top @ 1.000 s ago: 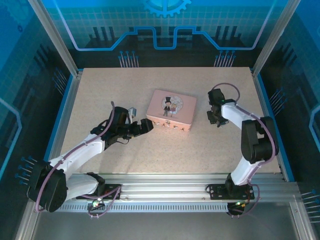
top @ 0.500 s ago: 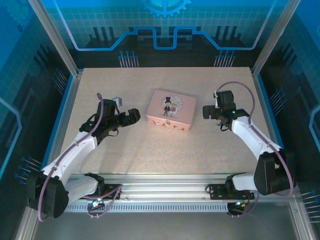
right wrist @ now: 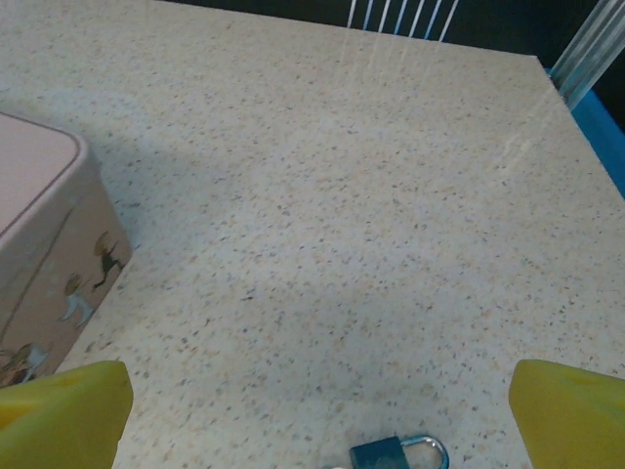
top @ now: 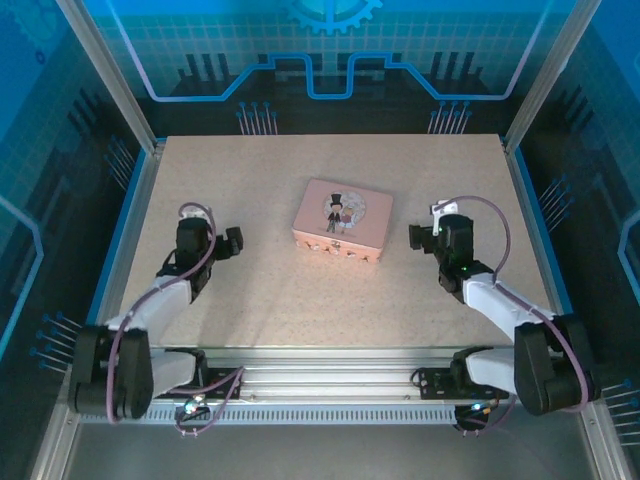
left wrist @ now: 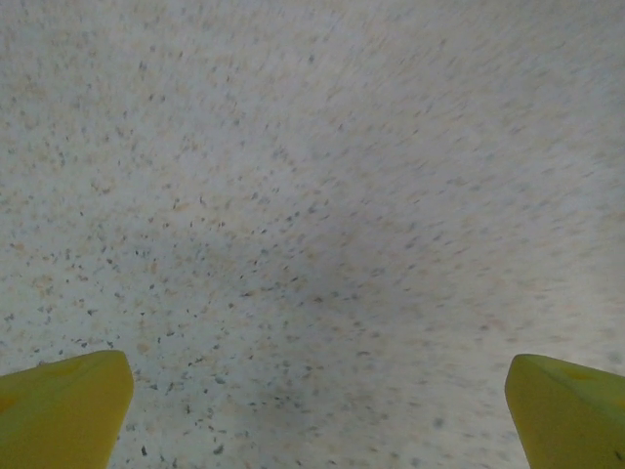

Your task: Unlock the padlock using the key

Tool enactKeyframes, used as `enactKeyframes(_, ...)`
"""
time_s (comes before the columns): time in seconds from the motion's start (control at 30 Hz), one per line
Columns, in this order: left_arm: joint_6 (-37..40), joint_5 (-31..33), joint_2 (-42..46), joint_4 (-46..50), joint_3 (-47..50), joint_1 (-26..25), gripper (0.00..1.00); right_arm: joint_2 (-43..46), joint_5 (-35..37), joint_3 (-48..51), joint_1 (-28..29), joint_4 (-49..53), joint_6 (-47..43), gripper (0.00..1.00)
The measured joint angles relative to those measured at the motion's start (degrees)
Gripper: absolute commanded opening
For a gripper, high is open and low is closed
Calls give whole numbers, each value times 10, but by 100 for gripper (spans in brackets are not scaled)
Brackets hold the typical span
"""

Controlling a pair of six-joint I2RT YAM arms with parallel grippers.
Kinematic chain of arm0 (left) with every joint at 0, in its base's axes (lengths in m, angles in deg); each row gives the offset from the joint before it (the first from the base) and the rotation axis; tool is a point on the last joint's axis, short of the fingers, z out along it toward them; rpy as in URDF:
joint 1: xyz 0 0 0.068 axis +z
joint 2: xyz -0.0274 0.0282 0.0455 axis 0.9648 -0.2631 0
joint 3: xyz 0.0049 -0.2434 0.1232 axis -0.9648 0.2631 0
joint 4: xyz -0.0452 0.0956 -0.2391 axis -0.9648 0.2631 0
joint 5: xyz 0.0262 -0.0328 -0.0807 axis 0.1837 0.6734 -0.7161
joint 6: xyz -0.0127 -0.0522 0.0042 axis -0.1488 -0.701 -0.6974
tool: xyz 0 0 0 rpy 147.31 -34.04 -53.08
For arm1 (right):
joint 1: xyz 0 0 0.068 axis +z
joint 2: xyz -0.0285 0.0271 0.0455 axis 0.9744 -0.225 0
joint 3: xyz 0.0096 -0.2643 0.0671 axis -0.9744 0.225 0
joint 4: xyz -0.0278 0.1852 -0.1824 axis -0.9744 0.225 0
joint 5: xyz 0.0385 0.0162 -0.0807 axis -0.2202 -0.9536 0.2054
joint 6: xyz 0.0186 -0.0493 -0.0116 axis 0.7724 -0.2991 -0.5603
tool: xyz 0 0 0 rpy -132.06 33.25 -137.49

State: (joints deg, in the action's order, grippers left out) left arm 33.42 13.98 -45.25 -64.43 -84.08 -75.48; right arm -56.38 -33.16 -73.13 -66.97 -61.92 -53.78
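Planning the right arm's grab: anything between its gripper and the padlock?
Nothing visible. In the right wrist view the padlock lies on the table between the fingers of the open right gripper; the box sits off to the left, apart.

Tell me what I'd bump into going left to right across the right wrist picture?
Pink box → padlock → yellow fingertip at the right edge.
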Motion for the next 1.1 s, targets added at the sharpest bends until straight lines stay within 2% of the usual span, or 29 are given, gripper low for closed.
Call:
enactKeyframes(0.17, 24, 2, -62, -99, 4, 1, 99, -49, -3, 27, -8, -84, -14, 100)
enactKeyframes(0.43, 34, -5, -145, -355, 72, 5, 99, -114, -49, 38, -11, -184, -26, 100)
enactKeyframes(0.57, 39, -17, -159, -365, 80, 5, 99, -150, -93, 38, -42, -213, -23, 100)
enactKeyframes(0.7, 50, -17, -159, -377, 62, 0, 99, -153, -100, 38, -45, -222, -23, 100)
enactKeyframes(1.1, 60, 34, -159, -392, 62, -18, 99, -153, -165, 38, -58, -223, -23, 100)
